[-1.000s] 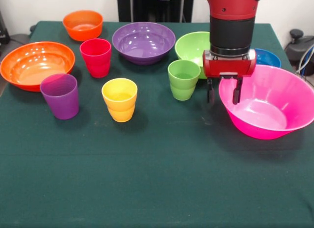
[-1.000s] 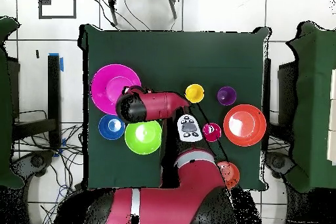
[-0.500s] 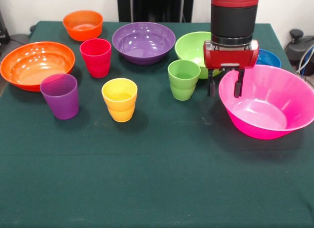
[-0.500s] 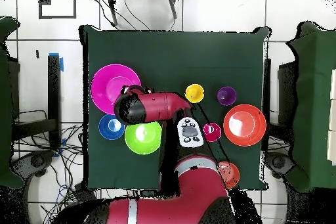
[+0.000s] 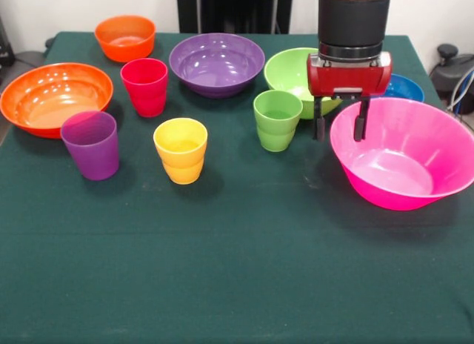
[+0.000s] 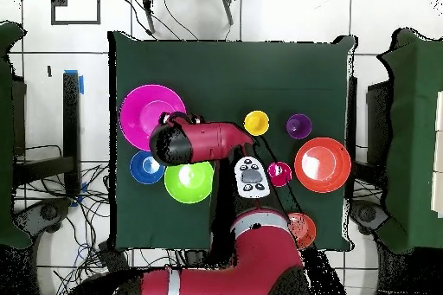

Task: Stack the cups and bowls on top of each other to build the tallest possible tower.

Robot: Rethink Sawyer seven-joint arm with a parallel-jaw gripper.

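Observation:
My gripper [image 5: 339, 127] is open and empty, its two fingers straddling the near-left rim of the large pink bowl [image 5: 407, 155], between it and the green cup [image 5: 277, 119]. The lime green bowl [image 5: 292, 71] and small blue bowl [image 5: 406, 87] sit behind it. The yellow cup [image 5: 181, 149], purple cup [image 5: 90, 144] and red cup [image 5: 145, 86] stand to the left. The purple bowl [image 5: 216, 62], large orange bowl [image 5: 53, 96] and small orange bowl [image 5: 125, 37] lie at the back left. In the overhead view the arm [image 6: 199, 140] covers the green cup and the purple bowl.
All pieces stand apart on a dark green tablecloth [image 5: 237, 270]. The front half of the table holds nothing. A white control pad [image 6: 249, 176] on the arm shows in the overhead view.
My gripper has risen a little and drawn slightly back towards the robot's side. It stays open. No cup or bowl has moved.

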